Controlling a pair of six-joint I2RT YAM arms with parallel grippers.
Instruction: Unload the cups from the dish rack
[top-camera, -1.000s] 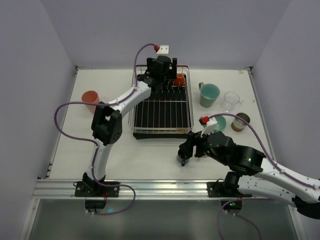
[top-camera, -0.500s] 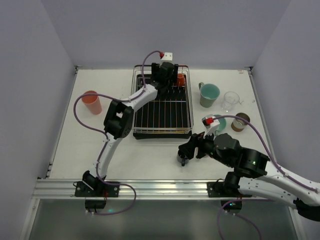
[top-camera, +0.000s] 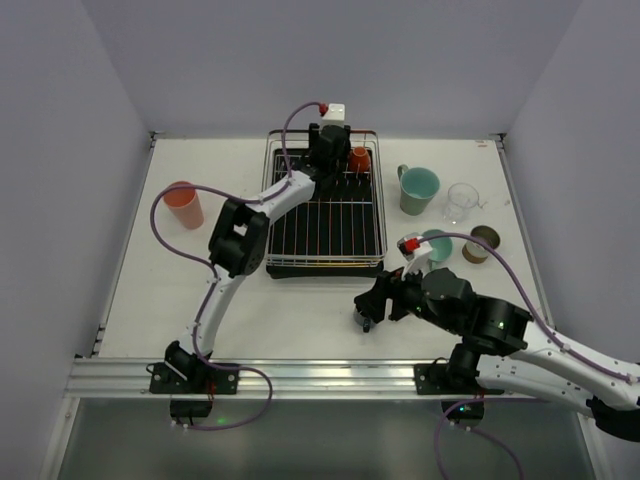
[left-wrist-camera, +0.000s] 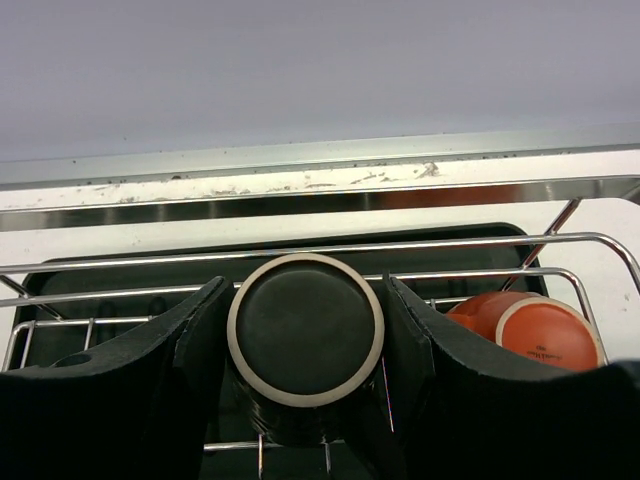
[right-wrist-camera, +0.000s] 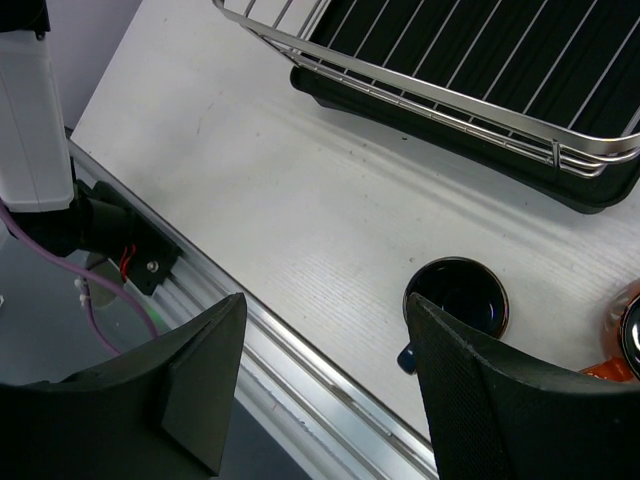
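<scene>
Left hand (left-wrist-camera: 305, 290) straddles black cup (left-wrist-camera: 305, 335) — matte, pale-ringed base — cannot tell if clamped.

Hidden, cropped and unclear parts

Left wrist view: the black cup (left-wrist-camera: 305, 330) shows only its base, and contact with the flanking left gripper (left-wrist-camera: 305, 296) is unclear. One finger crops the orange cup (left-wrist-camera: 528, 330). Right wrist view: an unidentifiable orange object (right-wrist-camera: 612, 372) is cut off at the right edge.

Bright even overhead light, soft shadows, sharp.
</scene>
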